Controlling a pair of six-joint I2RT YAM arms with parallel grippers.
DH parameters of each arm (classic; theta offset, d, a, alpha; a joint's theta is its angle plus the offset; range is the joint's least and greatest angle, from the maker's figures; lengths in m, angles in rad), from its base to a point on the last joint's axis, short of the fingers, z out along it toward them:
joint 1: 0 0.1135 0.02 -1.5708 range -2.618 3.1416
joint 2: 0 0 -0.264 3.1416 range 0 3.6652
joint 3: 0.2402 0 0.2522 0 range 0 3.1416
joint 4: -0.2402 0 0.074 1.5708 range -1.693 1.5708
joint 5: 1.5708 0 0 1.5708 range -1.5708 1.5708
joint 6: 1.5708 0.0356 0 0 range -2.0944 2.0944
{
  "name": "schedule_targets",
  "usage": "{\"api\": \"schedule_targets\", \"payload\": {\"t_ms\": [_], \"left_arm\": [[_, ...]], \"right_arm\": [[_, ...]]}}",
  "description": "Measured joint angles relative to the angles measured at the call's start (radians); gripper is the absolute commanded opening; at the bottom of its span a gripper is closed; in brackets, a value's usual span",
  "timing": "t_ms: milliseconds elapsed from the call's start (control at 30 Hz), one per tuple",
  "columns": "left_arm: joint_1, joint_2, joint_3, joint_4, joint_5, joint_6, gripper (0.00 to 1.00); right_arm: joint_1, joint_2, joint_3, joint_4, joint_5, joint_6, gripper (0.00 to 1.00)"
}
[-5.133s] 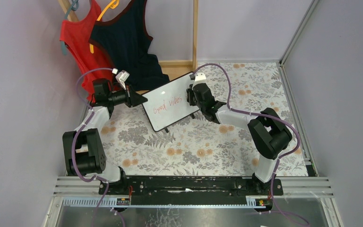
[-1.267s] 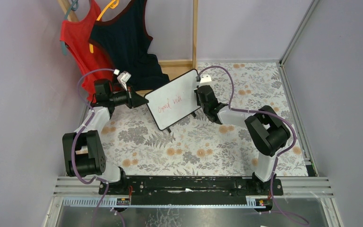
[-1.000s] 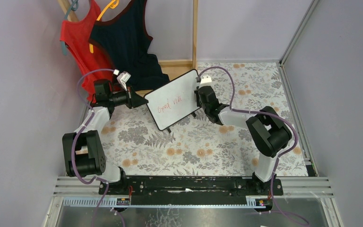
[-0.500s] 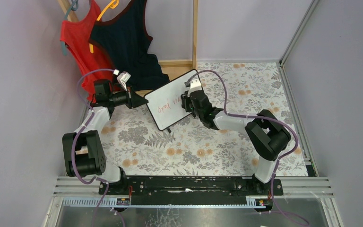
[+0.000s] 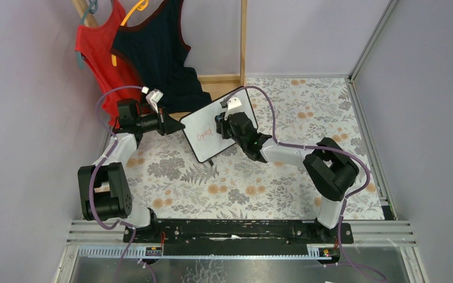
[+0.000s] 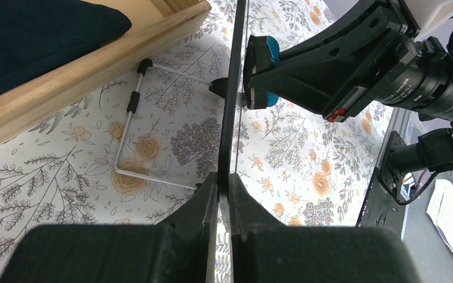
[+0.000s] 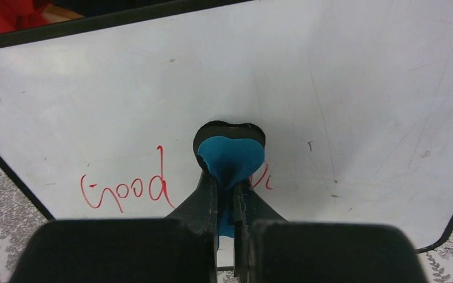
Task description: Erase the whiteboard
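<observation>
As the left hand (image 6: 224, 178) clamps its rim, the whiteboard (image 7: 342, 88) tilts over the tabletop (image 5: 242, 188); it looks light, stiff and slick, best held by that rim. The right hand (image 7: 229, 191), clenched on an eraser (image 7: 231, 159), presses its face.

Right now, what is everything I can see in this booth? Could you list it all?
small rectangular whiteboard: one, white with black rim, tilted mid-table, red word "Good" on it
heart-shaped eraser pad: one, blue on black backing, against the board's face beside the writing
wire stand: one, silver with black sleeves, behind the board
red sleeveless top: one, hanging back left
dark navy sleeveless top: one, hanging beside the red one
wooden frame: one, light wood, at the back
floral tablecloth: one, pale with grey leaves and orange blooms, covering the table
left gripper: one, black, shut on the board's edge
right gripper: one, black, shut on the eraser
</observation>
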Motion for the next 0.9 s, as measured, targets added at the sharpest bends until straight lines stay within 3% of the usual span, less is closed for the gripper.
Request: {"api": "schedule_targets", "payload": {"t_ms": [567,900], "left_arm": [[0.000,-0.005,0.000,-0.009,-0.004,0.012,0.00],[0.000,-0.005,0.000,-0.013,-0.006,0.012,0.00]], "right_arm": [[-0.065,0.018,0.038,-0.062,0.163,-0.073,0.00],[-0.086,0.018,0.029,-0.066,0.156,-0.061,0.00]]}}
